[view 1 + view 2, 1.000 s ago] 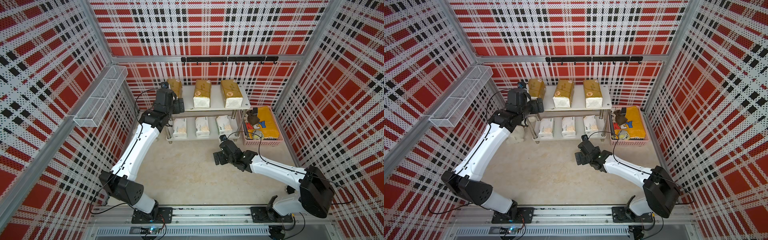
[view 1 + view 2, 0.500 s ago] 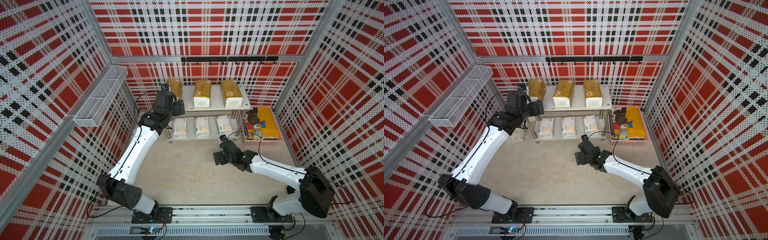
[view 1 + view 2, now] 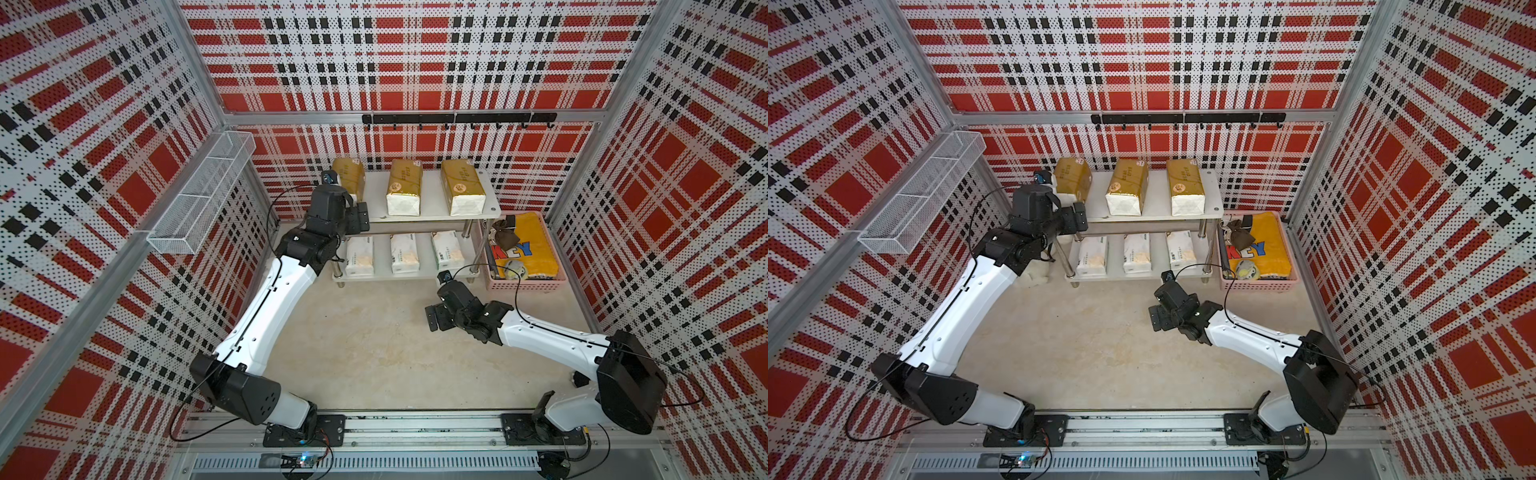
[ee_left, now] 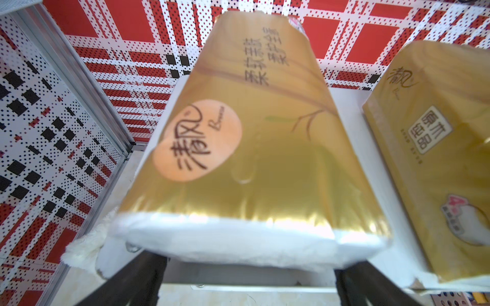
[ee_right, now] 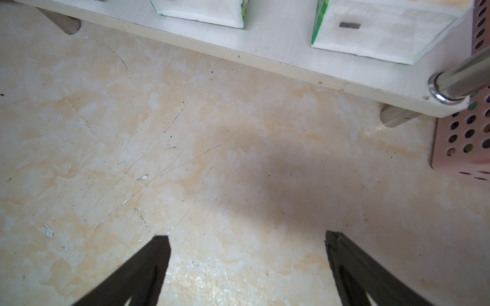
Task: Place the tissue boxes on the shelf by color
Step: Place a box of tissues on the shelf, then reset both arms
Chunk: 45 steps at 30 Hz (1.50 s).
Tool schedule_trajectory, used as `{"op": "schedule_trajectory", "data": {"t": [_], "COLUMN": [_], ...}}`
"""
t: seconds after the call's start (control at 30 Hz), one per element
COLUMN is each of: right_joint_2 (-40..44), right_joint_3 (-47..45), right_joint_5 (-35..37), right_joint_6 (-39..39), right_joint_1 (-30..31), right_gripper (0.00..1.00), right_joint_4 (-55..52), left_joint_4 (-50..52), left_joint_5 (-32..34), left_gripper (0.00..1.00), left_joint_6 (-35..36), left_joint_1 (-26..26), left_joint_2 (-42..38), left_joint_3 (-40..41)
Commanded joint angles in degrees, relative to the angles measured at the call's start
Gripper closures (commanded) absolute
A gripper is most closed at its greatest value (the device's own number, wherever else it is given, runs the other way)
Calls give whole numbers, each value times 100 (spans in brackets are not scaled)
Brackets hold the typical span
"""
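**Shelf filled on both boards; both tools stand apart**

Nearest, the right tool (image 3: 434,318) hangs low over the bare table (image 5: 185,159). Its jaws are wide apart with nothing between them. It stands just short of the front edge of the shelf (image 3: 432,208).

Lower board: three white tissue boxes (image 3: 404,253) lie side by side with gaps between them, short ends facing front.

The pink crate (image 3: 523,286) stands on the table just beside the shelf's right legs. It holds a yellow cloth (image 3: 534,245) with red and blue letters. A brown bundle (image 3: 507,239) lies on the cloth's shelf side, and a pale round item (image 3: 515,270) sits near the front wall.

The left tool (image 3: 361,218) is at the left front corner of the upper board, jaws apart. One finger sits on each side of the white near end of the leftmost gold tissue box (image 4: 252,132); contact cannot be told. That box lies flat on the upper board. Two more gold tissue boxes (image 3: 462,187) lie to its right, apart from one another. A white plush (image 3: 1034,276) lies on the table by the shelf's left legs.

Farther off, a wire mesh basket (image 3: 195,199) hangs on the left wall and a black hook rail (image 3: 457,118) runs along the back wall.
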<state>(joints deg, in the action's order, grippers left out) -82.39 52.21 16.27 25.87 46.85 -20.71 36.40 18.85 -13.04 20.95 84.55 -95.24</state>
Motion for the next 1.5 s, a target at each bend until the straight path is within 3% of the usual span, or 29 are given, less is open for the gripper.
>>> {"op": "schedule_trajectory", "data": {"t": [0.0, 0.43, 0.8, 0.97, 1.17, 1.47], "right_joint_2": [-33, -80, -93, -10, 170, 229], "right_joint_3": [44, 58, 105, 130, 59, -35], "right_joint_5": [1, 5, 49, 181, 384, 735], "right_joint_6": [31, 41, 57, 52, 37, 107], "right_joint_1": [52, 96, 114, 114, 118, -14], "right_gripper": [0, 0, 0, 0, 0, 0], "right_joint_4": [67, 85, 67, -7, -81, -14], "left_joint_4": [-133, -227, -222, -155, 25, -741], "left_joint_5": [14, -101, 178, 172, 644, 273], "left_gripper": [1, 1, 1, 1, 2, 2], "left_joint_6": [-62, -142, -474, -675, -1118, -1632], "left_joint_1": [32, 212, 602, 1085, 1607, 1938], "left_joint_2": [-215, -520, -1177, -1486, -1728, -1916], "left_joint_3": [92, 459, 1119, 1861, 2996, 4538]}}
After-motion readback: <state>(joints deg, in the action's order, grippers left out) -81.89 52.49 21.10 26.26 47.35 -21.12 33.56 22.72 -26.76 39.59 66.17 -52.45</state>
